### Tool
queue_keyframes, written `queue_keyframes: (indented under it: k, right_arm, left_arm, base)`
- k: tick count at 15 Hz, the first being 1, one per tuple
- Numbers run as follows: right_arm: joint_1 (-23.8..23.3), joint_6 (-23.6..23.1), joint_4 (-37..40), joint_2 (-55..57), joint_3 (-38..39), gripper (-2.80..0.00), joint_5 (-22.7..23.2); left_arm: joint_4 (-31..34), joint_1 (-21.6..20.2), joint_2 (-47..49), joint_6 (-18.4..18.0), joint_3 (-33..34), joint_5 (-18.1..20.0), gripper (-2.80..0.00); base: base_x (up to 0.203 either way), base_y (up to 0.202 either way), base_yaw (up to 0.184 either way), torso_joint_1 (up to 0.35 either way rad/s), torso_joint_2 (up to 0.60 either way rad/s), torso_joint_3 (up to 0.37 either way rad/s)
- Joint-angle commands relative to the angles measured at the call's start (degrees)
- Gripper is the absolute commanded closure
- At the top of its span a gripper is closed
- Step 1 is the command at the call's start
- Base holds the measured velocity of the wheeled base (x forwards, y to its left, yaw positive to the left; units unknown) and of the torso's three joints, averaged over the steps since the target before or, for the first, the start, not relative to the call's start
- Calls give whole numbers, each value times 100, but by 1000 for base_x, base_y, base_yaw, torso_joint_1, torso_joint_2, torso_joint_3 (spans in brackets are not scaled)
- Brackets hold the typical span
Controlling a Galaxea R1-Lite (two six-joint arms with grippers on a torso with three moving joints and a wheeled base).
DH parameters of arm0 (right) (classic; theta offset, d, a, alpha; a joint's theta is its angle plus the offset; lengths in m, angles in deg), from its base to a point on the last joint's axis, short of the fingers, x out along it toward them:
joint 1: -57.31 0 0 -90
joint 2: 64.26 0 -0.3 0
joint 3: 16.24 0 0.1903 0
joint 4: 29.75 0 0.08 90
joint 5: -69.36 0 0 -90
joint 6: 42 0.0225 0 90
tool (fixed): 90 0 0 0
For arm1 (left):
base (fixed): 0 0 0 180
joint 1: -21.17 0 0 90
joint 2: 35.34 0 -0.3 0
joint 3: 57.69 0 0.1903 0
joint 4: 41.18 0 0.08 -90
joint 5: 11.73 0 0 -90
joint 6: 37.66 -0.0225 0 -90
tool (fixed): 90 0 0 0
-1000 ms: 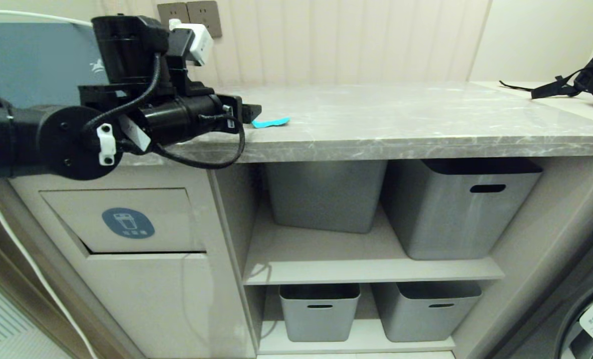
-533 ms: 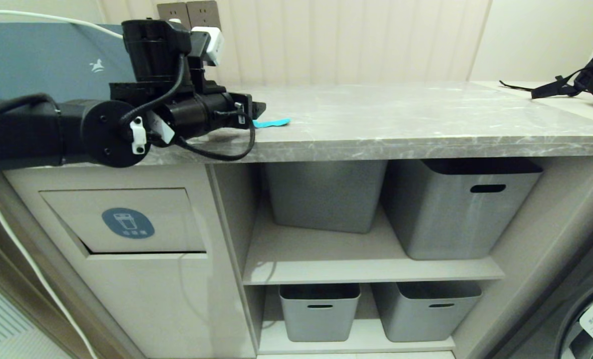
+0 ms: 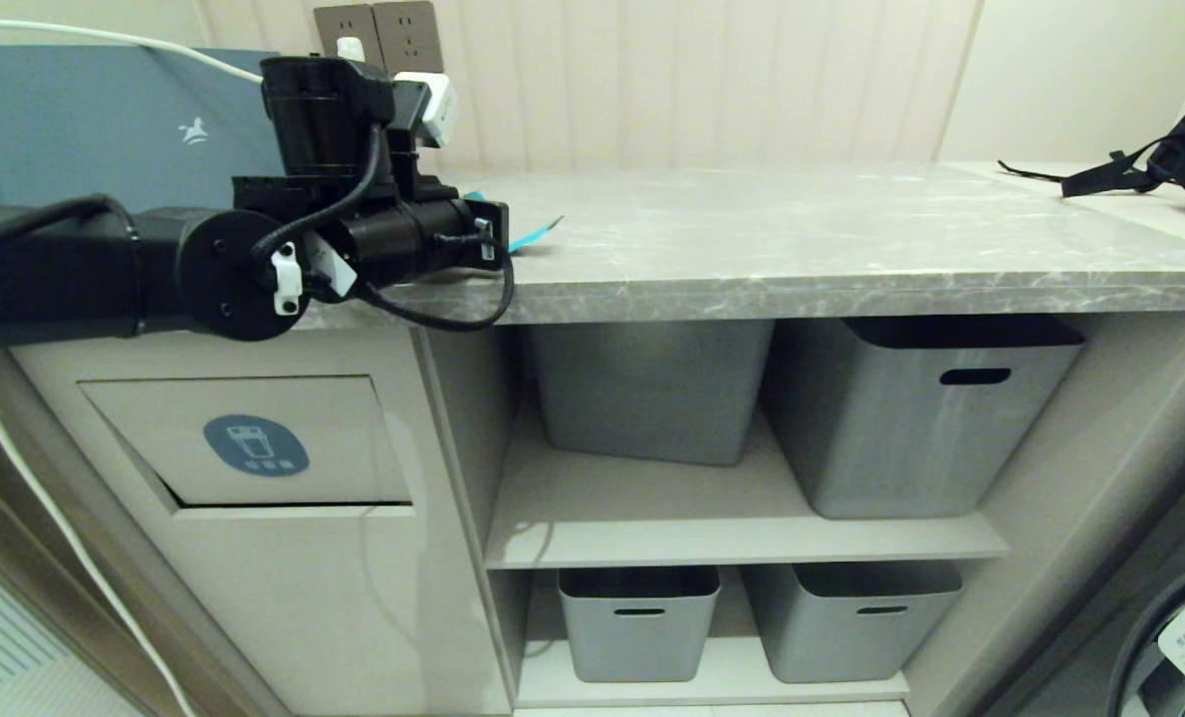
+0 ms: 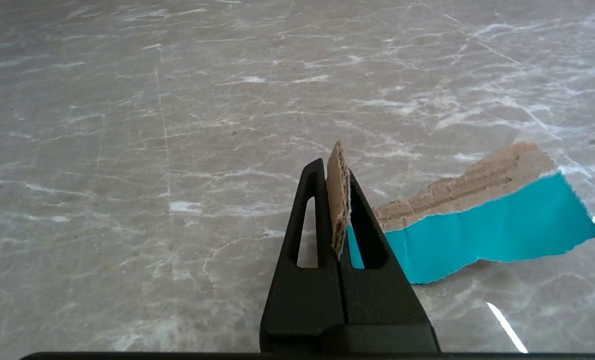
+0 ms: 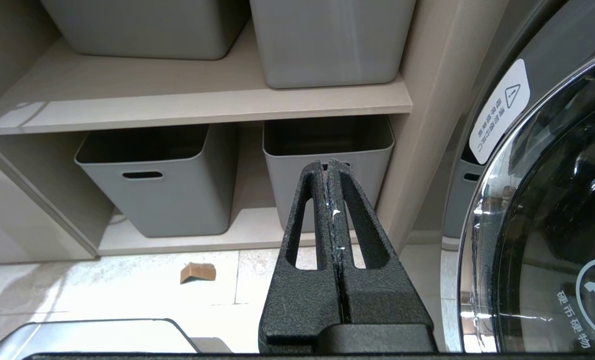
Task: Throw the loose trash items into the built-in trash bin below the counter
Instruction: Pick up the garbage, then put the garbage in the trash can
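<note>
My left gripper (image 3: 501,235) reaches level over the left part of the counter (image 3: 812,249) and is shut on one end of a torn turquoise strip (image 3: 535,236) with a tan cardboard back. In the left wrist view the gripper (image 4: 336,166) pinches the strip's edge, while the rest of the strip (image 4: 482,235) trails to one side, low over the marble. The built-in trash bin (image 3: 254,444) sits below, its flap with the blue sticker closed. A small folded tan cardboard piece (image 5: 197,272) lies on the floor tiles. My right gripper (image 5: 326,166) hangs parked low, shut and empty.
Grey tubs (image 3: 911,408) fill the shelves under the counter, with two more (image 5: 157,185) on the bottom shelf. Black bag straps (image 3: 1110,177) lie at the counter's far right. A washing machine door (image 5: 552,225) stands to the right. Wall sockets (image 3: 378,35) are behind the left arm.
My left arm moved forward to the strip and its fingers went from open to shut on the strip's near end. The strip now tilts up off the counter.
</note>
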Motion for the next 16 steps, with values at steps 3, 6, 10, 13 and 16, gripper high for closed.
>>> queue_keyframes:
  k: [3,6,10,13,16]
  right_arm:
    - [0,1,5,9,0,0,-1]
    - [0,1,5,9,0,0,-1]
    - [0,1,5,8,0,0,-1]
    - [0,-8,5,9,0,0,-1]
    - [0,1,5,9,0,0,-1]
  left_arm:
    - [-24,-4,-402,11,327,-6,0]
    - [33,-6,-964,289,599,16,0]
    - [418,-251,-2639,700,1970,392,0]
    - [638,-1260,-4043,806,3086,1191,0]
    - [990,-2618,-5504,707,4453,2488,0]
  base:
    - [0,0,0,0,0,0]
    - [0,0,0,0,0,0]
    - [0,0,0,0,0,0]
    - [0,0,0,0,0,0]
    - [0,0,0,0,0,0]
